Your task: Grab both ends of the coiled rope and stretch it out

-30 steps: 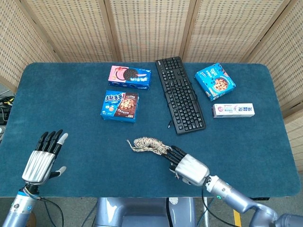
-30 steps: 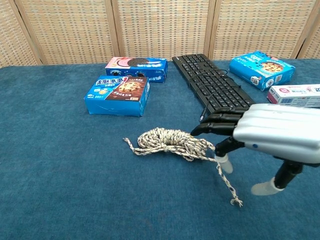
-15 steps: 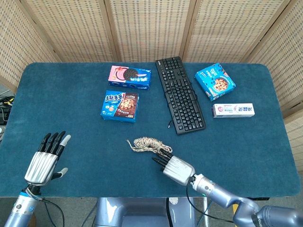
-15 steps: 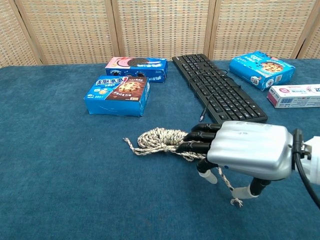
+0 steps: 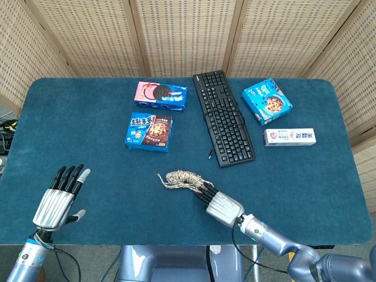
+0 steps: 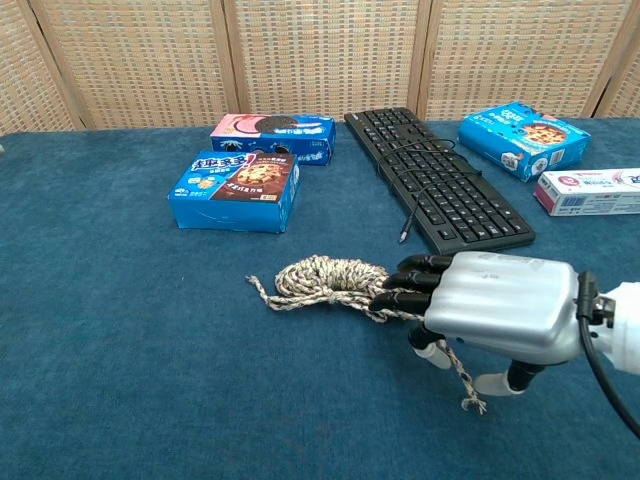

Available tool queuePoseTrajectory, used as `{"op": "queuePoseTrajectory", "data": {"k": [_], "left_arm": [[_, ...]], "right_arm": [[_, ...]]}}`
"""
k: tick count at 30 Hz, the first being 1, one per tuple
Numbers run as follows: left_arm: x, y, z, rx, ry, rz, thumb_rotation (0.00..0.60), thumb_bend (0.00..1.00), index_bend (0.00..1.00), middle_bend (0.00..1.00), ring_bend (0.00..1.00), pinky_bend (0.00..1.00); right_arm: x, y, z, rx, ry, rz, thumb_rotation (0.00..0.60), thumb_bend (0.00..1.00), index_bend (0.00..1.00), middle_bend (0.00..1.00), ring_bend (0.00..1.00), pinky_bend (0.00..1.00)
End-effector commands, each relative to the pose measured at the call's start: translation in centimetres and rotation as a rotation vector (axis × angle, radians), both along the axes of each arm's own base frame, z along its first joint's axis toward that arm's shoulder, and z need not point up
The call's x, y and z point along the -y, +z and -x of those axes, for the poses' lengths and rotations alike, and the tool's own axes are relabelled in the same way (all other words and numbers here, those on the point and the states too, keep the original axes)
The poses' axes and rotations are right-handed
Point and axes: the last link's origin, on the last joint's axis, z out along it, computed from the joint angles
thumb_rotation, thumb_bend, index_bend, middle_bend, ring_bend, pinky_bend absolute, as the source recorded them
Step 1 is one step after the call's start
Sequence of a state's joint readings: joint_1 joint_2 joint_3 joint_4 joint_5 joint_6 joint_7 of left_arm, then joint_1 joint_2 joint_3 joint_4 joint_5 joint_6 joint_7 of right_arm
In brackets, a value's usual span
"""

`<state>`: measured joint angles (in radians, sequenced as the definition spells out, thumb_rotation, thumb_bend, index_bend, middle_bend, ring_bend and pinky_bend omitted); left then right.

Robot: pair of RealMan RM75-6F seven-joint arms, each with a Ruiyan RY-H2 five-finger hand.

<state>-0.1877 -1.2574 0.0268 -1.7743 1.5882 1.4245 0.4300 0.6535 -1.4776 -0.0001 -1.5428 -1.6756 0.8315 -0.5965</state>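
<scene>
Shifted right hand now touches bunched, frayed rope.

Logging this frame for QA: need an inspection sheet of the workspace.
Surface: blue cloth-covered table.
Job's things: coiled beige rope, one loose end trailing left, another under the right hand toward the table's near edge.
Clutter: black keyboard; pink cookie box; dark-blue cookie box; light-blue cookie box; white toothpaste box.
Hands: right hand fingers touching coil's right side, grip unclear; left hand open, apart.
Cables: keyboard cable, unplugged.
Surroundings: woven screen panels.
</scene>
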Motion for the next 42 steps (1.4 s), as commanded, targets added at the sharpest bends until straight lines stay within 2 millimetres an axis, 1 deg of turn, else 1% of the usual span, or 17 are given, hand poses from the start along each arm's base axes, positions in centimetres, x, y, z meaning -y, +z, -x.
{"op": "queuePoseTrajectory", "data": {"k": [1,3,16,22,26,28,33,35,38,42], "left_arm": [[0.0,0.0,0.0,0.000,0.001,0.001,0.600,0.00,0.00,0.00,0.00,0.00],[0.0,0.0,0.1,0.000,0.001,0.002,0.600,0.00,0.00,0.00,0.00,0.00],[0.0,0.0,0.0,0.003,0.001,0.007,0.600,0.00,0.00,0.00,0.00,0.00],[-0.1,-0.1,0.1,0.002,0.001,0.009,0.600,0.00,0.00,0.00,0.00,0.00],[-0.1,0.0,0.1,0.003,0.003,0.009,0.600,0.00,0.00,0.00,0.00,0.00],[-0.1,0.0,0.1,0.003,0.002,0.009,0.600,0.00,0.00,0.00,0.00,0.00],[-0.1,-0.1,0.1,0.001,0.004,0.013,0.600,0.00,0.00,0.00,0.00,0.00],[-0.2,-0.2,0.1,0.000,0.005,0.015,0.600,0.00,0.00,0.00,0.00,0.00],[-0.3,-0.3,0.2,-0.002,0.005,0.020,0.600,0.00,0.00,0.00,0.00,0.00],[-0.9,-0.7,0.1,-0.019,-0.004,0.036,0.600,0.00,0.00,0.00,0.00,0.00]], "right_arm": [[0.0,-0.1,0.1,0.000,-0.002,-0.001,0.600,0.26,0.51,0.06,0.00,0.00],[0.0,-0.1,0.1,0.000,-0.003,-0.002,0.600,0.28,0.52,0.06,0.00,0.00],[0.1,-0.4,0.2,0.004,-0.013,-0.003,0.600,0.33,0.53,0.06,0.00,0.00],[0.1,-0.6,0.2,0.008,-0.015,-0.002,0.600,0.39,0.56,0.07,0.00,0.00],[0.1,-0.7,0.4,0.009,-0.019,-0.003,0.600,0.45,0.58,0.07,0.00,0.00],[0.1,-0.8,0.4,0.011,-0.021,-0.002,0.600,0.50,0.58,0.07,0.00,0.00],[0.2,-0.9,0.4,0.023,-0.025,0.004,0.600,0.68,0.60,0.08,0.00,0.00],[0.3,-0.8,0.4,0.032,-0.024,0.009,0.600,0.72,0.60,0.08,0.00,0.00],[0.3,-0.1,0.2,0.070,-0.027,0.021,0.600,0.72,0.61,0.08,0.00,0.00],[0.2,0.9,0.4,0.101,-0.029,0.031,0.600,0.73,0.61,0.09,0.00,0.00]]}}
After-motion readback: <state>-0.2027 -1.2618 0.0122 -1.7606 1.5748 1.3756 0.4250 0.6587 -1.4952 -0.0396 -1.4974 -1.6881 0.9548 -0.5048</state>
